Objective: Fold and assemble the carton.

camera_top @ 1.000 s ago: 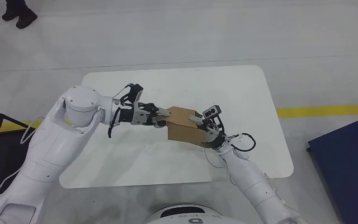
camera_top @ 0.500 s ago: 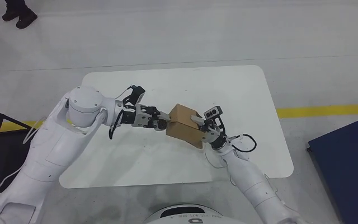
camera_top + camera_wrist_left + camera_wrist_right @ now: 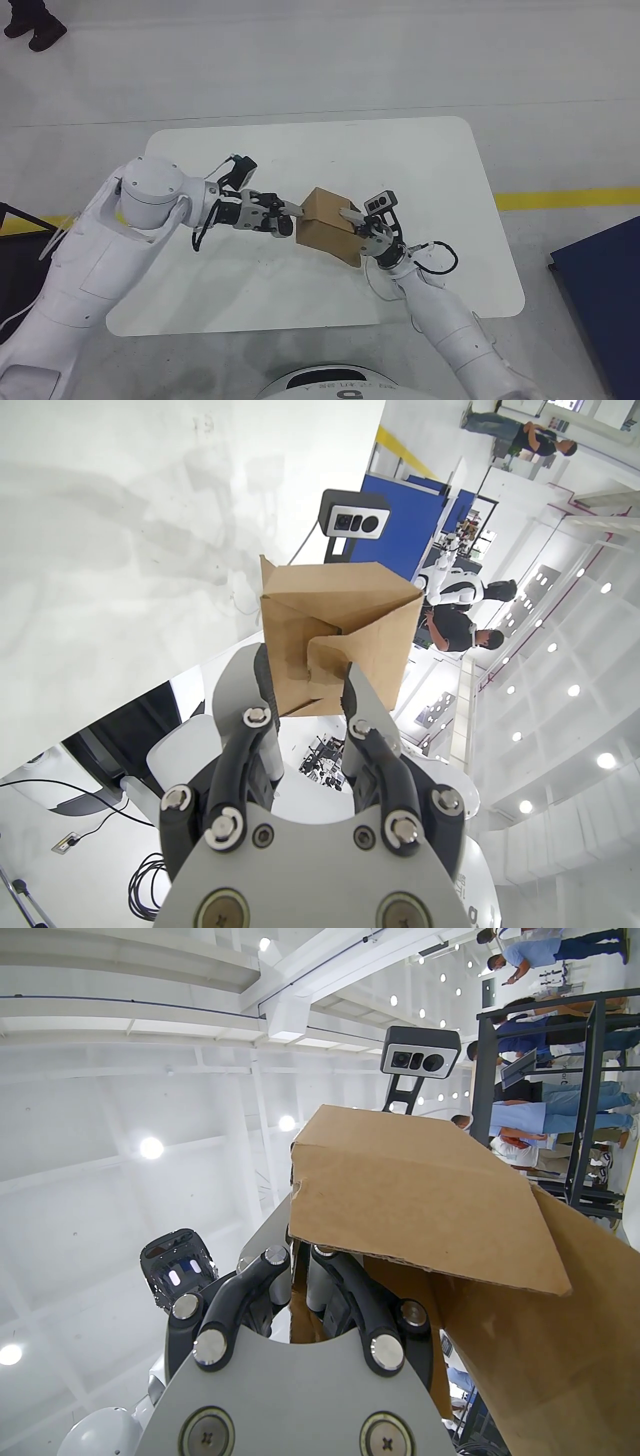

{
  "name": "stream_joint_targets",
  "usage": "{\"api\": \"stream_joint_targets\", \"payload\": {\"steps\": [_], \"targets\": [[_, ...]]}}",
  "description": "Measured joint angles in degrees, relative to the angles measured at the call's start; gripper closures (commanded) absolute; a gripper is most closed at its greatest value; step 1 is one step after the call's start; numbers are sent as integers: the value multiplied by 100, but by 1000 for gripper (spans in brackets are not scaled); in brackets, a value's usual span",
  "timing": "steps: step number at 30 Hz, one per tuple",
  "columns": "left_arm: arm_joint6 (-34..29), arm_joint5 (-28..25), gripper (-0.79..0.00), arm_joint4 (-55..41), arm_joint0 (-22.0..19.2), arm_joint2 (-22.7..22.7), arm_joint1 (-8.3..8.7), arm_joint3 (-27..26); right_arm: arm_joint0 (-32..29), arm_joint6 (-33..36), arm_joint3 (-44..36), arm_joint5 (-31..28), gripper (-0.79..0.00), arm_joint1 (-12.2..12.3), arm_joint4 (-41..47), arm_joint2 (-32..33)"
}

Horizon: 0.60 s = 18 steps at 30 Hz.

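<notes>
The left gripper [image 3: 289,222] sits left of the table's [image 3: 430,165] middle, pointing right at the near-left end of the carton [image 3: 325,222]. Its jaws are part open in front of that end. In the left wrist view one finger [image 3: 361,700] presses the outer face of a bent end flap [image 3: 327,655], and the other finger is beside the carton's edge, with no cardboard gripped between them. The end flaps here are folded inward but not flat, with a crooked seam between them. The brown carton is between the two grippers over the middle of the table; its underside is clear of the surface. Its long axis runs from one gripper to the other, slanting across the table: the left end lies a little farther from the robot and the right end a little nearer. One broad face is turned upward. The right gripper [image 3: 359,233] is at the carton's right end, pointing left. In the right wrist view its jaws are drawn close together with a thin wall of cardboard [image 3: 299,1278] pinched between them, and a loose flap [image 3: 420,1208] hangs over the fingertips and hides them.
</notes>
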Motion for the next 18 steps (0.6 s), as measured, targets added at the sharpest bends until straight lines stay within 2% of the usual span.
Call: {"api": "stream_joint_targets", "payload": {"steps": [18], "targets": [[143,-22,-379,-26,-143,359,-58,143,-53,-10,-64,28,0,9,-9,23]]}}
